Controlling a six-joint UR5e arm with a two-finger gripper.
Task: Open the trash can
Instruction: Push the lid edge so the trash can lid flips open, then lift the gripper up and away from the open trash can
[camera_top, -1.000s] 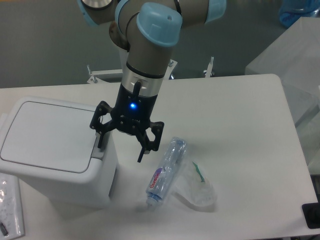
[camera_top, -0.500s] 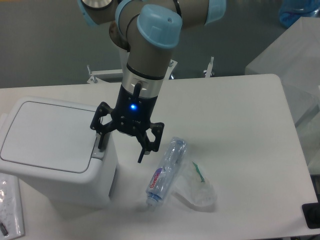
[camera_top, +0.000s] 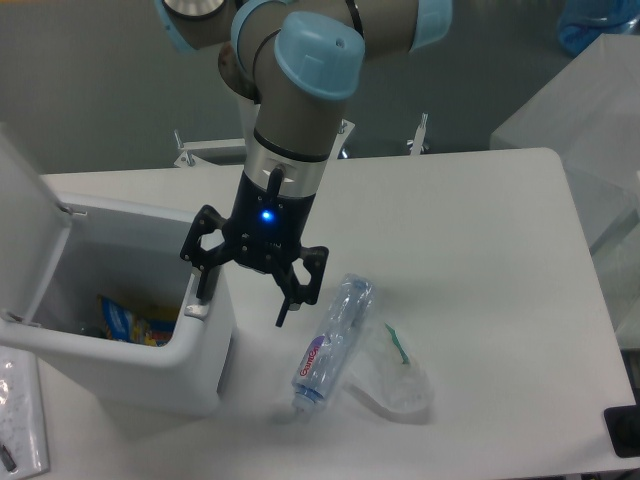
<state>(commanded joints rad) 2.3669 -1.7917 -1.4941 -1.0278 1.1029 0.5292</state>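
Lid (camera_top: 25, 220): swung up at the far left of the table, standing nearly upright on its hinge; thin flat plastic, likely light and a little springy.
Trash can (camera_top: 195, 375): white boxy bin at the left front of the table, mouth open; stiff smooth plastic, probably light enough to slide if shoved sideways.
Bin contents: colourful wrappers (camera_top: 125, 320) lie at the bottom; the rest of the inside is hidden by the wall.
Where to work it: the grey tab (camera_top: 197, 305) on the right rim is the place to press, straight down, not the lid edge.
Gripper (camera_top: 245, 295): jaws spread wide, holding nothing; one finger sits on the tab, the other hangs over the table beside the bin.
Task state: by my reading, the opening is done.
Bottle (camera_top: 330, 340): clear, crushed, lying right of the gripper, apart from it.
Plastic bag (camera_top: 395, 380): clear, crumpled, just beside the bottle.
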